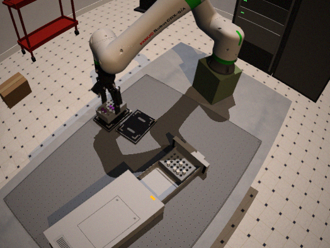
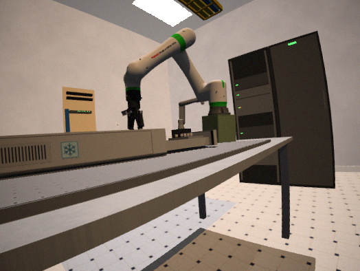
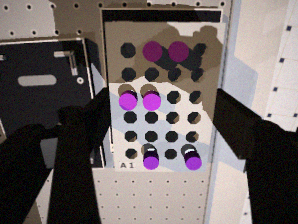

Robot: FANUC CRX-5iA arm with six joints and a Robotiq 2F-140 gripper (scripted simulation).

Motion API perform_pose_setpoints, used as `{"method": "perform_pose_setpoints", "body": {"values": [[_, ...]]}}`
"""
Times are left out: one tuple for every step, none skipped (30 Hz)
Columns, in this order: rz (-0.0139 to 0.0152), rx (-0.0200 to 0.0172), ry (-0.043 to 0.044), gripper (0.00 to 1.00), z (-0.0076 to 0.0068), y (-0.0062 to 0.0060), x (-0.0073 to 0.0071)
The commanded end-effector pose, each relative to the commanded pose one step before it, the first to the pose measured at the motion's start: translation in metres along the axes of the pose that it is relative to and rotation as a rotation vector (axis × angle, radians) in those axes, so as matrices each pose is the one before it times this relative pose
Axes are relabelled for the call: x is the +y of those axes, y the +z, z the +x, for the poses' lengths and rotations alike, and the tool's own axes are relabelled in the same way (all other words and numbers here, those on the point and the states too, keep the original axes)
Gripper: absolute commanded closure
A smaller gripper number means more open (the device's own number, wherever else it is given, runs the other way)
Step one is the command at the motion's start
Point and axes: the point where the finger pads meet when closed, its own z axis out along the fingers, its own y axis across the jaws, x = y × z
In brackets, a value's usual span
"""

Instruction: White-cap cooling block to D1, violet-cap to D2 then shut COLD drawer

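My gripper (image 1: 111,107) (image 2: 135,124) (image 3: 161,102) is shut on the cooling block with violet-capped tubes (image 1: 108,114) (image 3: 161,107), gripping its two long sides. The block holds several violet-capped tubes (image 3: 127,101) upright in its bores. It is at the far deck slot D2 (image 1: 101,122), whose black edge (image 3: 160,15) shows past the block; I cannot tell if it rests on the slot. Slot D1 (image 1: 136,125) (image 3: 45,60) beside it is bare. The block with white-capped tubes (image 1: 179,165) lies in the open drawer (image 1: 201,163) of COLD (image 1: 107,211) (image 2: 79,148). COLD's lamp (image 1: 152,197) is lit.
The arm's green pedestal (image 1: 217,83) (image 2: 218,128) stands at the table's back. A dark rack cabinet (image 1: 283,38) (image 2: 285,110) stands behind it. A red cart (image 1: 41,28) and a cardboard box (image 1: 14,89) are on the floor to the left.
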Motion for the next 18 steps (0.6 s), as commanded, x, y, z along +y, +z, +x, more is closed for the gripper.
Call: {"method": "perform_pose_setpoints", "body": {"values": [[-0.00150,0.00208,-0.00040,0.90,0.00091,-0.00082,0.00061],[0.00000,0.00000,0.00000,0.90,0.00000,0.00016,0.00000],[0.00000,0.00000,0.00000,0.90,0.00000,0.00016,0.00000],[0.00000,0.00000,0.00000,0.90,0.00000,0.00016,0.00000],[0.00000,0.00000,0.00000,0.90,0.00000,0.00016,0.00000],[0.00000,0.00000,0.00000,0.90,0.00000,0.00016,0.00000],[0.00000,0.00000,0.00000,0.90,0.00000,0.00016,0.00000],[0.00000,0.00000,0.00000,0.90,0.00000,0.00016,0.00000],[0.00000,0.00000,0.00000,0.90,0.00000,0.00016,0.00000],[0.00000,0.00000,0.00000,0.90,0.00000,0.00016,0.00000],[0.00000,0.00000,0.00000,0.90,0.00000,0.00016,0.00000],[0.00000,0.00000,0.00000,0.90,0.00000,0.00000,0.00000],[0.00000,0.00000,0.00000,0.90,0.00000,0.00000,0.00000],[0.00000,0.00000,0.00000,0.90,0.00000,0.00015,0.00000],[0.00000,0.00000,0.00000,0.90,0.00000,0.00016,0.00000],[0.00000,0.00000,0.00000,0.90,0.00000,0.00016,0.00000],[0.00000,0.00000,0.00000,0.90,0.00000,0.00016,0.00000],[0.00000,0.00000,0.00000,0.90,0.00000,0.00016,0.00000]]}}
